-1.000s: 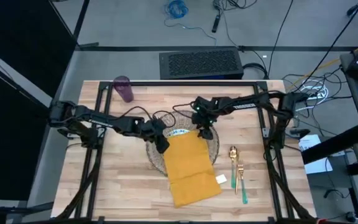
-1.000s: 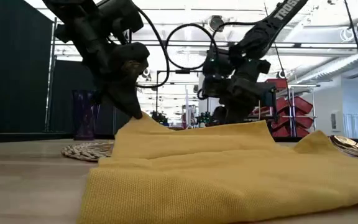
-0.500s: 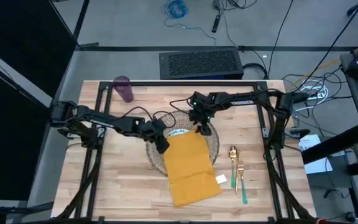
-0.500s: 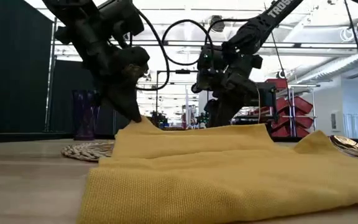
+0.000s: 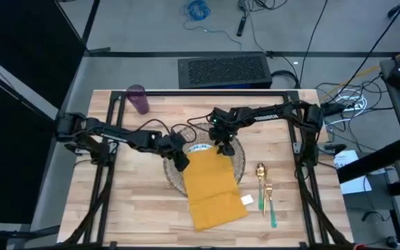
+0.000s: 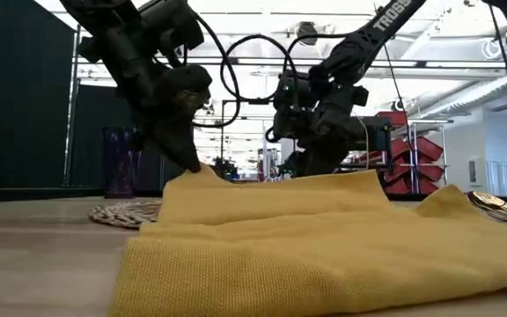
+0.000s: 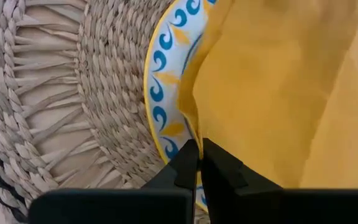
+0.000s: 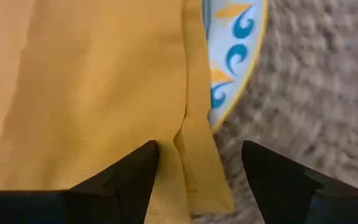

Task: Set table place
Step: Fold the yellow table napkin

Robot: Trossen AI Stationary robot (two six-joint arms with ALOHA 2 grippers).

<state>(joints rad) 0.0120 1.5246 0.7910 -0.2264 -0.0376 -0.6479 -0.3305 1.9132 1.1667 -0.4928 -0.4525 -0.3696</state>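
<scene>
Left gripper (image 5: 180, 161) pinches the far-left corner of the yellow napkin (image 5: 210, 184), fingers clenched on the cloth. Right gripper (image 5: 223, 148) hovers spread wide over the far-right corner. That napkin drapes across the plate (image 5: 198, 147) and straw mat (image 5: 175, 177) mid-surface.

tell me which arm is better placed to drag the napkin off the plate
Left: the left gripper is shut on the napkin corner over the plate; the right gripper is open.
</scene>
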